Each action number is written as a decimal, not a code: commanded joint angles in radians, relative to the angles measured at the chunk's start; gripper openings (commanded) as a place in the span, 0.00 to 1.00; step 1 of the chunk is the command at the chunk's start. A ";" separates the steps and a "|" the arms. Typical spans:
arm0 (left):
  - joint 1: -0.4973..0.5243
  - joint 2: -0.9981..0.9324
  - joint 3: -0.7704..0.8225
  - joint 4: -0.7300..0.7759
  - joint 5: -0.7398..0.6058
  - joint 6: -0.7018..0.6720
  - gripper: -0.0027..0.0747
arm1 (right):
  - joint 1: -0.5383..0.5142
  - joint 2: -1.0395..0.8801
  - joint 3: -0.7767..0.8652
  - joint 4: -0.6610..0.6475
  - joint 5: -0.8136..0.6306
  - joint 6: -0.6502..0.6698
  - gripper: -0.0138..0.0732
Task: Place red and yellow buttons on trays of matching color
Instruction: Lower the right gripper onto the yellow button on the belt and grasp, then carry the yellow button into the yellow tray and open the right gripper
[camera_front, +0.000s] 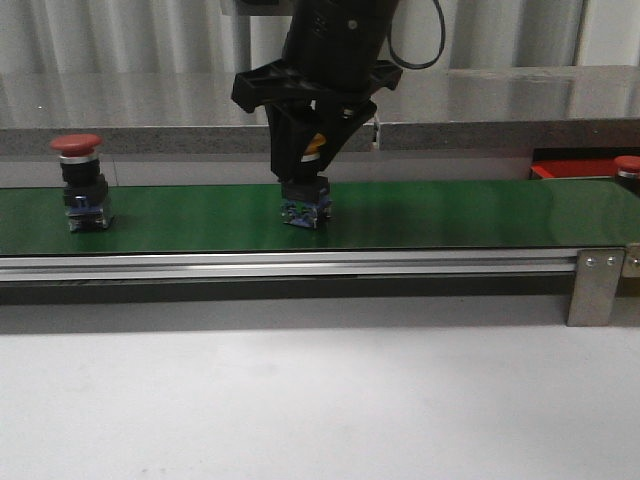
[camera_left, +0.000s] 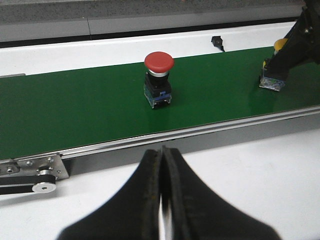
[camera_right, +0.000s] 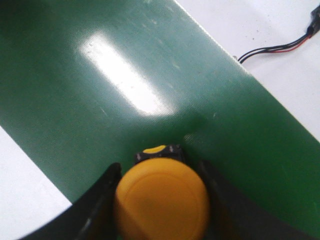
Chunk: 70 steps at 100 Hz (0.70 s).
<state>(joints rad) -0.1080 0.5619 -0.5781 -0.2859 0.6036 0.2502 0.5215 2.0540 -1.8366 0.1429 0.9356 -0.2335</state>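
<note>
A yellow button (camera_right: 161, 202) stands on its dark base in the middle of the green belt (camera_front: 450, 215). My right gripper (camera_front: 305, 185) comes down over it, one finger on each side of the cap, shut on it. A red button (camera_front: 77, 146) stands upright on the belt at the far left, also seen in the left wrist view as the red button (camera_left: 159, 62). At the far right behind the belt lies a red tray (camera_front: 575, 168), with another red button (camera_front: 628, 165) at its edge. My left gripper (camera_left: 162, 150) is shut and empty over the white table in front of the belt.
An aluminium rail with a bracket (camera_front: 597, 285) runs along the belt's front edge. A grey ledge (camera_front: 150, 140) runs behind the belt. A thin cable (camera_right: 280, 47) lies on the white surface beyond the belt.
</note>
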 joint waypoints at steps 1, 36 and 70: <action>-0.006 0.001 -0.028 -0.016 -0.067 0.000 0.01 | 0.003 -0.062 -0.034 0.009 -0.060 -0.011 0.35; -0.006 0.001 -0.028 -0.016 -0.067 0.000 0.01 | -0.009 -0.159 0.003 -0.002 -0.052 0.089 0.31; -0.006 0.001 -0.028 -0.016 -0.067 0.000 0.01 | -0.099 -0.350 0.168 -0.008 -0.055 0.114 0.31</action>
<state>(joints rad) -0.1080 0.5619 -0.5781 -0.2859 0.6036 0.2502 0.4537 1.8106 -1.6954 0.1370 0.9237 -0.1224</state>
